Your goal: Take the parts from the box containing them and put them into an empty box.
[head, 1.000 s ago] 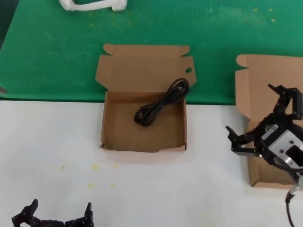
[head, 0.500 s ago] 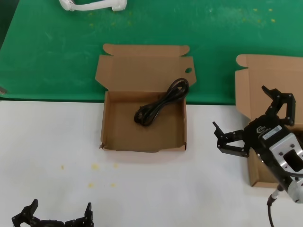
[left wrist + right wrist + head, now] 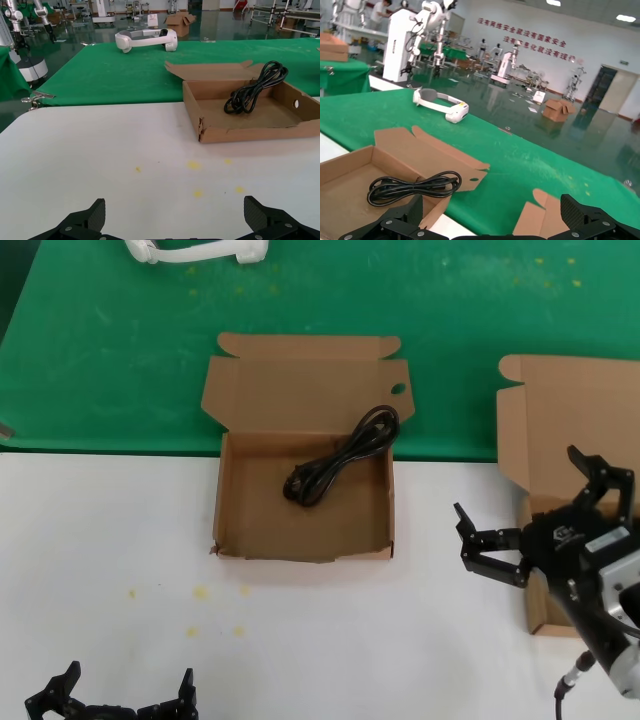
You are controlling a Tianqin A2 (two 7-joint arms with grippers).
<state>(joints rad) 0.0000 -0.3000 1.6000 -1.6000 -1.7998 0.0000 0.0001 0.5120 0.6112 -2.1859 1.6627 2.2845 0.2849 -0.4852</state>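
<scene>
White counter [image 3: 120,530] holds two boxes. The holed box [image 3: 305,475] at centre contains one cable [image 3: 340,457]; the plain box [image 3: 565,440] sits at three o'clock. Right gripper [image 3: 540,525], jaws apart and empty, hovers beside it. Left gripper [image 3: 115,700], jaws apart, waits at seven o'clock. Transfer seems underway.

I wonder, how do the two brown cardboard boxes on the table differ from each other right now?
The brown cardboard box with the oval lid hole sits mid-table, fully in view, and holds a coiled black power cable. The plain-lidded brown cardboard box stands at the table's right edge, partly hidden by the open right gripper, so its contents cannot be seen. Both are open, lids leaning back over the green cloth.
</scene>
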